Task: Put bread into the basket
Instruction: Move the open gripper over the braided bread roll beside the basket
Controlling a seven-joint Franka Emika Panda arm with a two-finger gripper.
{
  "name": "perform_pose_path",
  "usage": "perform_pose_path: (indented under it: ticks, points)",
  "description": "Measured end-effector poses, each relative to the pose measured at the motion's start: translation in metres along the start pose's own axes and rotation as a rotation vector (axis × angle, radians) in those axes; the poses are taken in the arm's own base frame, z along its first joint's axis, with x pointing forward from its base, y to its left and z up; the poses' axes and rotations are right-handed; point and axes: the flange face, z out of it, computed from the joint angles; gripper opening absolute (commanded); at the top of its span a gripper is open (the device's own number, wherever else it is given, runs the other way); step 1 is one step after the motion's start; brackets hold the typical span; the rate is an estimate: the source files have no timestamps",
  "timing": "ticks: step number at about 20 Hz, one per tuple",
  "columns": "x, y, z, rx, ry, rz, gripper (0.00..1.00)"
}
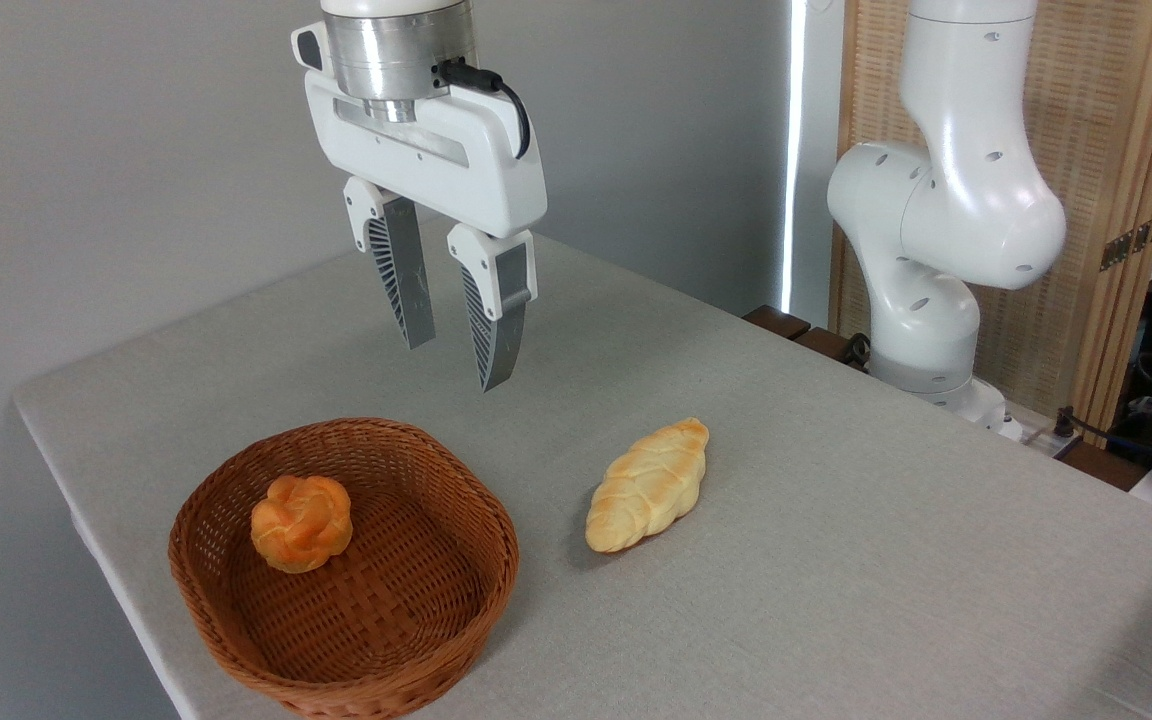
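Bread (648,485) lies on the table (836,560) just right of the basket (436,610), below and right of the gripper (458,362), whose jaws hang parted and empty above the basket's far rim.

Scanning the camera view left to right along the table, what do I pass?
Basket with the orange bun inside it → open claw hanging above the table → bread lying on the cloth → robot base.
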Motion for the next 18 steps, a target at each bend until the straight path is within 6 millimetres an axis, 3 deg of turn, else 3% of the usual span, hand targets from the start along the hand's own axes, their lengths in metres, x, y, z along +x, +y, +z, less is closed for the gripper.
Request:
perform_pose_path:
  ticks: [13,18]
  points:
    - [-0.008,0.005,0.009,-0.025,-0.033,-0.002,1.0]
    - [-0.043,0.011,0.014,-0.039,-0.04,-0.03,1.0]
